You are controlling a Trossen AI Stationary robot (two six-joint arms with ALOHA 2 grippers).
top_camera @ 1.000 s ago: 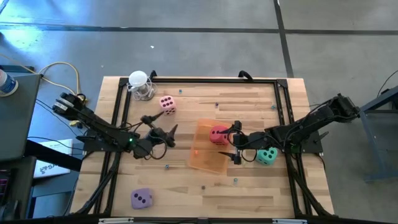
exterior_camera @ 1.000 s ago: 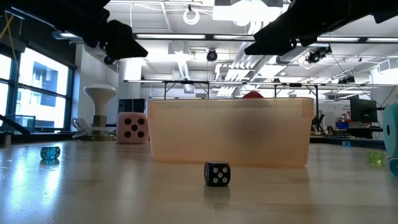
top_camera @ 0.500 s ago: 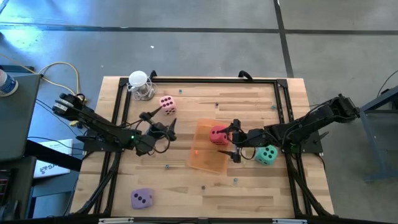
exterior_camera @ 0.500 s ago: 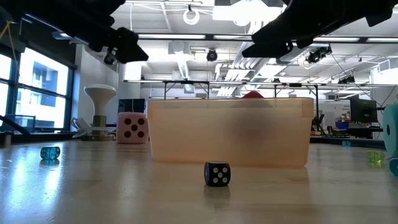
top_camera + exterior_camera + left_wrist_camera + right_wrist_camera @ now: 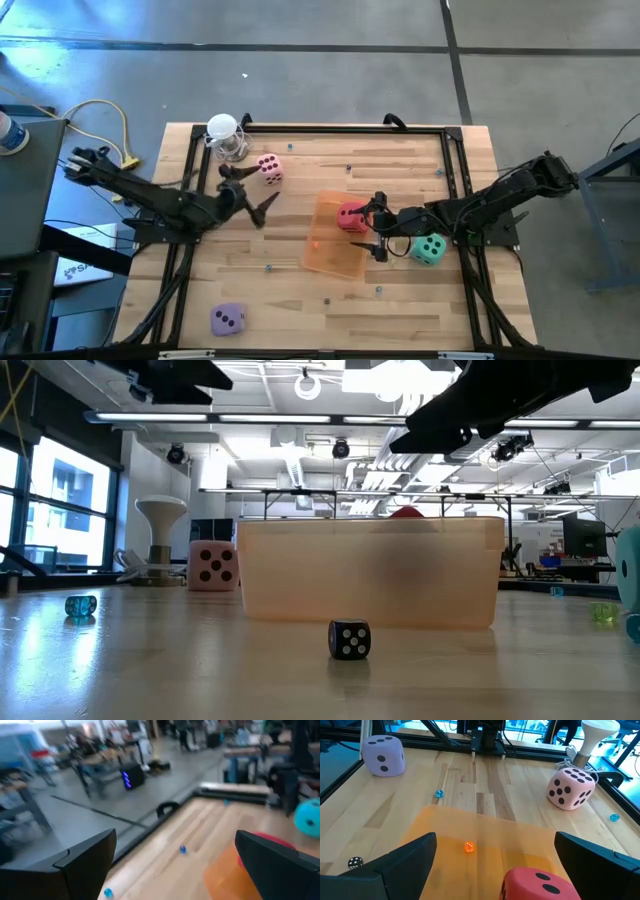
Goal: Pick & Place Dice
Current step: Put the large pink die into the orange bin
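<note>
The red die (image 5: 351, 216) sits inside the orange tray (image 5: 330, 250), near its far right corner. My right gripper (image 5: 378, 226) is open just to the right of it, and the red die (image 5: 542, 882) shows close between the fingers in the right wrist view. The teal die (image 5: 430, 249) rests on the table under the right arm. The pink die (image 5: 268, 168) stands near the far left, and my left gripper (image 5: 247, 189) hovers open just near-left of it, raised. The purple die (image 5: 228, 319) lies at the near left corner.
A white lamp-shaped object (image 5: 225, 135) stands at the far left corner beside the pink die. Tiny dice lie scattered on the wood: a black one (image 5: 349, 639) in front of the tray, a blue one (image 5: 80, 605), an orange one (image 5: 468, 847) in the tray. A black frame (image 5: 330, 128) borders the table.
My left gripper has risen and swung toward the table's far left, away from the tray and closer to the pink die, turning as it went; it has stayed open. The right gripper and all dice have kept still.
</note>
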